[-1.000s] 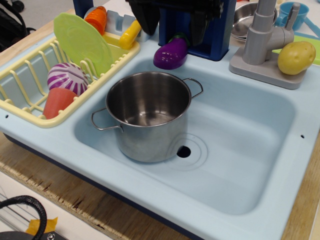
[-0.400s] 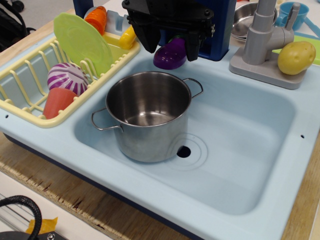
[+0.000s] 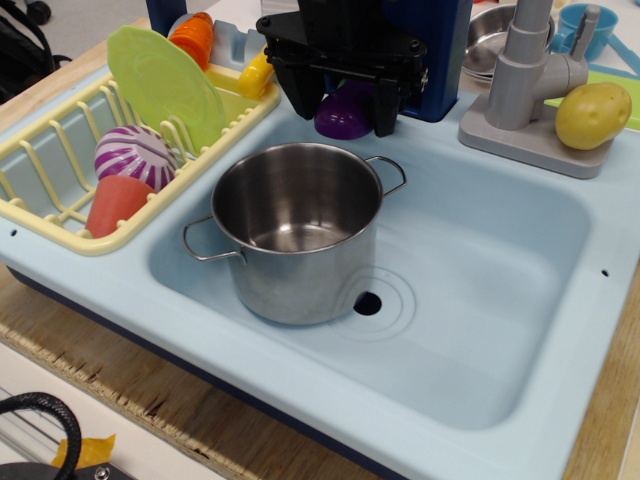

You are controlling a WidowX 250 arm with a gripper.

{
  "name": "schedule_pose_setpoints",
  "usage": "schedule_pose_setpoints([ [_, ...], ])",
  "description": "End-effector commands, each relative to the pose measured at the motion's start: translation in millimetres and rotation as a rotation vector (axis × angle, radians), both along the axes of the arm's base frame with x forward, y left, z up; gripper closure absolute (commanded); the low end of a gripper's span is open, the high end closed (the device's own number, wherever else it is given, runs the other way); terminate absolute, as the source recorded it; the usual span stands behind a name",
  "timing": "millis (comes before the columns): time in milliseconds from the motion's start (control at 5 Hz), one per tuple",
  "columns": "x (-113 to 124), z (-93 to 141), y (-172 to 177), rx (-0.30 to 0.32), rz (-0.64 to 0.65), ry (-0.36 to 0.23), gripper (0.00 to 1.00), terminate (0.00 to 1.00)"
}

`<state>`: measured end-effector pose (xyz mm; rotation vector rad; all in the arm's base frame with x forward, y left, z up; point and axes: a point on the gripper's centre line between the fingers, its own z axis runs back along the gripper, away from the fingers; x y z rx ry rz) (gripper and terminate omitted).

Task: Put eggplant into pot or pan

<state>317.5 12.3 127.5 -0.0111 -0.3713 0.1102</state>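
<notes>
The purple eggplant point(image 3: 347, 120) lies on the sink's back ledge, just behind the pot. My black gripper point(image 3: 343, 108) has come down over it, with one finger point(image 3: 302, 92) on its left and the other on its right. The jaws stand apart around the eggplant, and its green stem cap is hidden behind them. The shiny steel pot point(image 3: 296, 230) with two wire loop handles stands upright and empty in the light blue sink point(image 3: 500, 300), in front of and below the gripper.
A yellow dish rack point(image 3: 60, 140) at the left holds a green plate point(image 3: 165, 80), a purple-and-white striped ball point(image 3: 135, 155) and an orange cup point(image 3: 117, 203). A grey faucet point(image 3: 525, 75) and a yellow potato point(image 3: 592, 115) are at the back right. The drain point(image 3: 367, 303) is right of the pot.
My gripper has come down from above the ledge and now straddles the eggplant. The eggplant has shifted slightly. The pot has not moved.
</notes>
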Motion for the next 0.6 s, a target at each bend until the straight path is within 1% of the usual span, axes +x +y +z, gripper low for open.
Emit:
schedule_pose_setpoints([
  [0, 11.9, 0.6, 8.2, -0.013, 0.017, -0.020, 0.00, 0.00],
  [200, 9.1, 3.4, 7.3, -0.002, 0.025, -0.019, 1.00, 0.00],
  [400, 4.0, 14.6, 3.5, 0.011, 0.031, -0.002, 1.00, 0.00],
])
